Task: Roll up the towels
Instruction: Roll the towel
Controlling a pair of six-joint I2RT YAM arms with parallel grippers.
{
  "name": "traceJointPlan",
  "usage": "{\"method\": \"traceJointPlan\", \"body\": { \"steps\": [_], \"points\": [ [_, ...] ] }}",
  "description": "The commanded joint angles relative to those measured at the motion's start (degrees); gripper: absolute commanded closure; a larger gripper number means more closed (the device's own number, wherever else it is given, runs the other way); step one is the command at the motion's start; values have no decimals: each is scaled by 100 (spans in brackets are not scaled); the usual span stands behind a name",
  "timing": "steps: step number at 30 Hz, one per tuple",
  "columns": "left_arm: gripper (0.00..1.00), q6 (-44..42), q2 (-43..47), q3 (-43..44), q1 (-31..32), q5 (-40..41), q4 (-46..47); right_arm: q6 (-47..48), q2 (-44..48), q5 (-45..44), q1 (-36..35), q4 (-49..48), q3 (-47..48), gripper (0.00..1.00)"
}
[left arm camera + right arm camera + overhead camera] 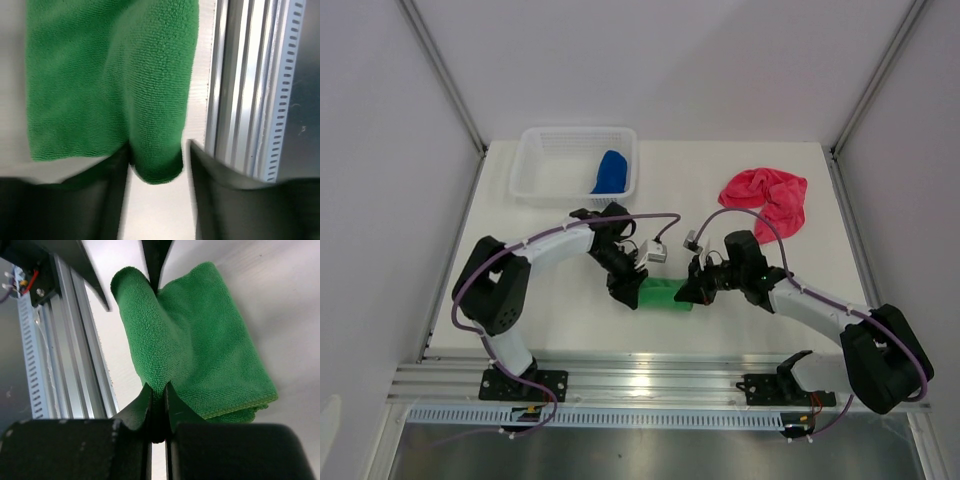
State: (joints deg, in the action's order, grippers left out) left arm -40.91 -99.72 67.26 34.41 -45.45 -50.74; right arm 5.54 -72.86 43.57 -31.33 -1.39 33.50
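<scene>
Green towel (pixel 665 296) mid-table; white basket (pixel 552 190), pink towel (pixel 767 196) behind.

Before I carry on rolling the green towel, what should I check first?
1. Right gripper pinches the raised fold of the green towel: ok.
2. Left gripper grips the fold's other end: not ok, jaws apart, gap on one side.
3. Green towel rolled up: not ok, most of it lies flat.
4. Green towel clear of the metal rail at the table's near edge: ok.
5. Pink-red towel rolled: not ok, crumpled at the far right.
6. Blue towel in the basket, rolled: cannot tell.
</scene>
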Motion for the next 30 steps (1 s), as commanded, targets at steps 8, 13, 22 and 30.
{"method": "traceJointPlan", "body": {
  "steps": [8,13,22,30],
  "points": [
    [89,-4,-39,383,-22,-596,-822,-528,61,888,233,434,375,100],
    [77,459,85,243,-31,-194,-439,-492,-375,1075,399,1027,474,100],
    [63,1515,-820,1279,-163,606,-156,-1115,-1695,1408,1199,377,755,100],
    [49,1419,-716,1377,-207,1038,3,-879,-2487,1312,1384,1017,1343,100]
  ]
}}
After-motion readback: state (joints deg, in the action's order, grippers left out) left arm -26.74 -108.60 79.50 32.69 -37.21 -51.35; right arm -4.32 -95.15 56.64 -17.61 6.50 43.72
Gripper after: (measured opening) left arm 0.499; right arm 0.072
